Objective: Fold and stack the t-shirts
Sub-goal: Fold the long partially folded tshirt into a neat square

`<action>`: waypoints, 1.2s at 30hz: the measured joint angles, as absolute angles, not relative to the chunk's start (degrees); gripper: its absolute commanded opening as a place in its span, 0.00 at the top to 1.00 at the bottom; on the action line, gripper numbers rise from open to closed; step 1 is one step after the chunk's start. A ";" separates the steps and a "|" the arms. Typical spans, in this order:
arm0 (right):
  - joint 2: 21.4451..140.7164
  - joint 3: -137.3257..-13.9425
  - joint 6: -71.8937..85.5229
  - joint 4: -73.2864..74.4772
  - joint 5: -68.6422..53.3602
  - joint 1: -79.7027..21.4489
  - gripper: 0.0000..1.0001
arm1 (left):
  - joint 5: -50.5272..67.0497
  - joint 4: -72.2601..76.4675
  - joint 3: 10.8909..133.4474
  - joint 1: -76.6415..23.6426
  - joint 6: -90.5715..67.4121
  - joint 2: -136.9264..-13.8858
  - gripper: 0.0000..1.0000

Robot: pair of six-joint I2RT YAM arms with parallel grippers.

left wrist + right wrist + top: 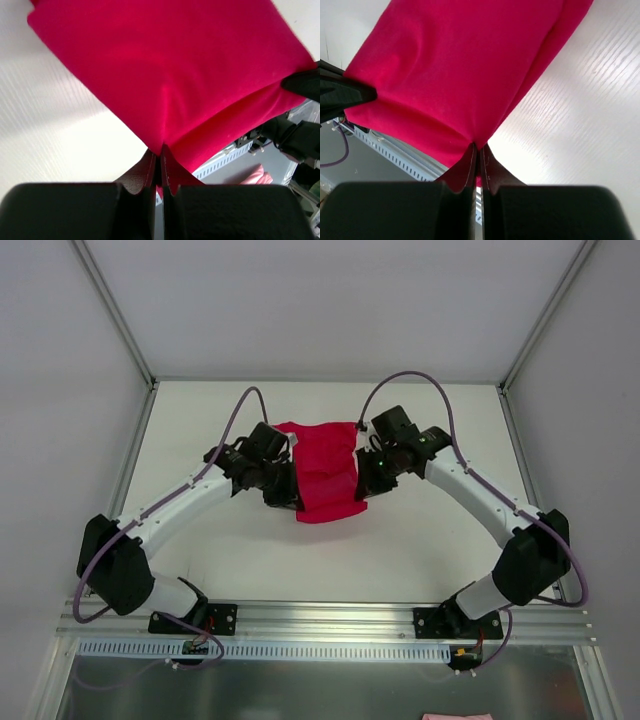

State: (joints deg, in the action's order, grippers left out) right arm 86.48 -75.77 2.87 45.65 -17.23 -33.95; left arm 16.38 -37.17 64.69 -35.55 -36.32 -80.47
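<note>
Evidently soft, thin and light, the t-shirt (325,472) sags over the middle of the table (420,540), perhaps partly lifted. The left gripper (159,154) and right gripper (478,149) each clamp one side edge; hems and corners should give the surest hold.

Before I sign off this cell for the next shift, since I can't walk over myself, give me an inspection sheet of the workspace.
Surface: white table, no spills seen.
Job's things: one red t-shirt, hanging in loose folds between the two hands; no stack seen.
Clutter: something pink beyond the near rail, off the table; cannot tell what it is.
Grippers: left hand shut on one edge of the shirt; right hand shut on the opposite edge.
Cables: purple cables loop over each arm, no snag seen.
Surroundings: white walls; metal rail at the near edge.
</note>
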 measured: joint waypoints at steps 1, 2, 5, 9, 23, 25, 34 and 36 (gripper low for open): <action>87.11 -77.12 2.59 45.98 -16.88 -33.87 0.99 | 15.92 -37.71 66.57 -35.55 -35.92 -81.49 1.00; 87.85 -78.37 2.28 46.19 -16.60 -33.82 0.99 | 15.70 -38.48 68.45 -35.55 -35.42 -82.81 1.00; 91.02 -82.08 1.21 47.16 -15.18 -33.54 0.99 | 14.41 -39.31 72.34 -35.55 -34.11 -86.76 1.00; 98.19 -89.03 -0.43 48.23 -14.22 -32.99 0.99 | 13.54 -39.81 74.13 -35.53 -33.32 -91.46 1.00; 117.43 -113.49 -1.10 52.58 -15.86 -28.21 0.99 | 12.97 -40.62 84.34 -31.18 -30.37 -97.80 1.00; 117.47 -115.18 -1.08 52.97 -15.86 -27.68 0.99 | 13.02 -41.28 87.02 -29.89 -29.91 -98.21 1.00; 120.01 -122.32 -0.86 53.49 -16.62 -25.87 0.99 | 14.50 -42.06 94.15 -23.83 -27.75 -101.78 1.00; 121.86 -124.09 -0.69 53.89 -17.41 -25.82 0.99 | 15.07 -41.95 94.17 -22.76 -27.55 -102.83 1.00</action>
